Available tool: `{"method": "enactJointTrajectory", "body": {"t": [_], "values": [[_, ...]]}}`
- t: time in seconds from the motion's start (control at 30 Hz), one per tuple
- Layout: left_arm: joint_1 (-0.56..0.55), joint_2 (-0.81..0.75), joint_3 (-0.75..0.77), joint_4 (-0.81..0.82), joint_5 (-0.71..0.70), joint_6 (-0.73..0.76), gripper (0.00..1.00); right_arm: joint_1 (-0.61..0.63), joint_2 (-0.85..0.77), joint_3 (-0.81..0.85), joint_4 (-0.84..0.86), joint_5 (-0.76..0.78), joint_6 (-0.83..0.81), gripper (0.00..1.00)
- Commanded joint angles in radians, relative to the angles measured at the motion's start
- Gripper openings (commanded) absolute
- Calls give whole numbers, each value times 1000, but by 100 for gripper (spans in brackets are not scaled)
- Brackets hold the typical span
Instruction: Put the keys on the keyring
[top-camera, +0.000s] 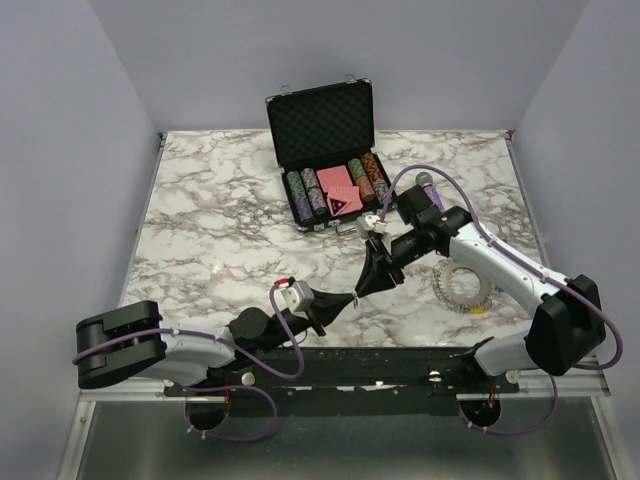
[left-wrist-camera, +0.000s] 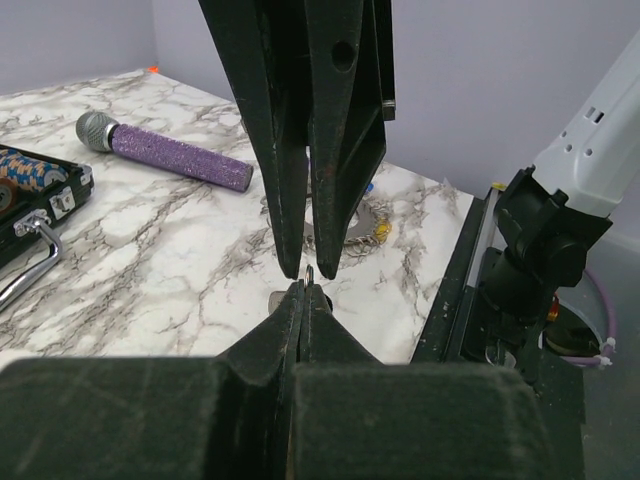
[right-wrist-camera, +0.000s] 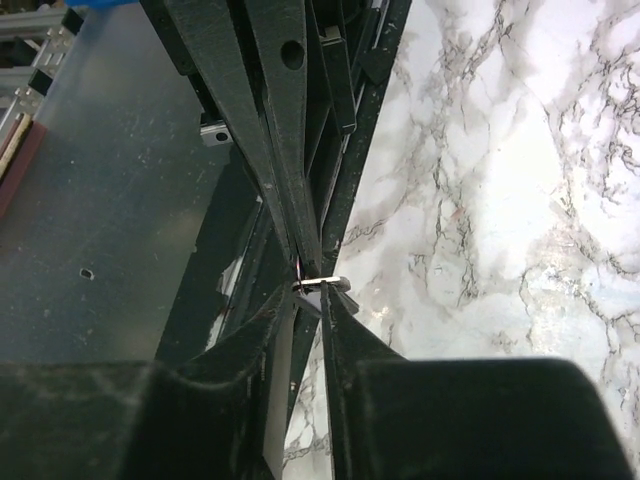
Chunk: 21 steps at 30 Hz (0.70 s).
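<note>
Meeting tip to tip well above the counter (top-camera: 220, 230), near its front edge, with a small silver piece (right-wrist-camera: 322, 284) caught at the junction.

Nearest: left gripper (left-wrist-camera: 303, 292) squeezed closed, fingers pressed together, a sliver of the silver piece poking out from between the tips. Pointing down onto it from the other side, right gripper (right-wrist-camera: 314, 297) narrowed to a slim gap around the same piece, not yet pinching it; too small to tell whether a key. Farther right, keyring (top-camera: 462, 287) lying flat on the counter under the right arm, partly covered by it, well apart from both grippers, with a yellow key (top-camera: 481, 308) at its near edge. Beyond, purple microphone (left-wrist-camera: 165, 155) lying on its side, and open black case (top-camera: 322, 120) of poker chips toward the back.
</note>
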Motion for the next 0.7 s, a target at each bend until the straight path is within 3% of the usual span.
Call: {"method": "enactJointTrajectory", "body": {"t": [0.0,0.4,0.67], "values": [[2,6,17,284,7,-19,0,-4,-12,-16,24,-49,7,23],[0,-3,20,282,-14,-17,0,-3,-15,-37,44,-65,19,23],[2,12,23,281,-13,-30,0,-3,-10,-32,41,-92,19,13]]}}
